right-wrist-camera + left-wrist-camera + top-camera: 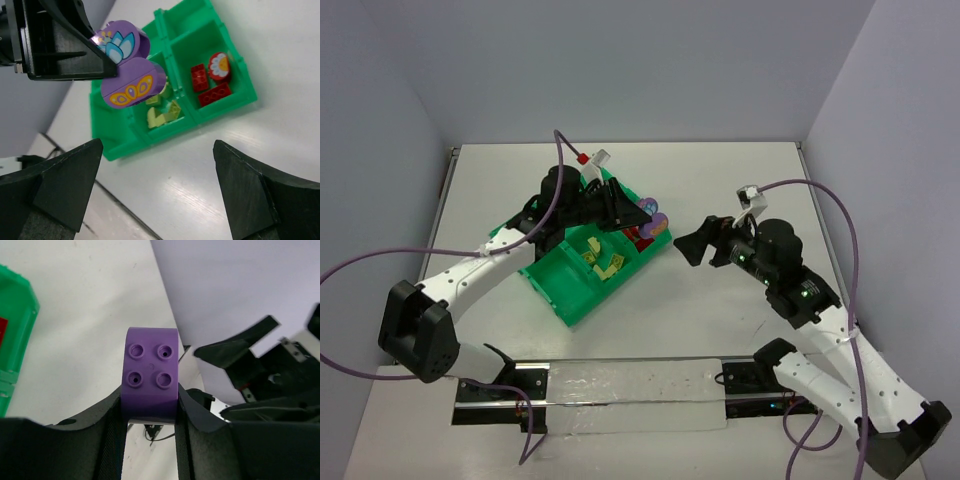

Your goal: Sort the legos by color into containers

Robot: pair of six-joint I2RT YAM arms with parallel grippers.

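The bright green tray (557, 285) lies left of centre, but at the top centre in the right wrist view (112, 137). One section holds pale yellow-green legos (601, 258) (161, 108). Another holds red legos (642, 238) (210, 82). My left gripper (648, 214) (150, 407) is shut on a purple lego (151, 372) and holds it above the tray's right end. From the right wrist it shows as two purple printed pieces (127, 75) at the black fingers (95, 60). My right gripper (693, 247) (160, 175) is open and empty, over bare table right of the tray.
A clear sheet over a black rail (640, 392) runs along the near edge. Purple cables (380, 258) loop off both arms. Grey walls close the table at the back and sides. The right arm (260, 375) shows close in the left wrist view.
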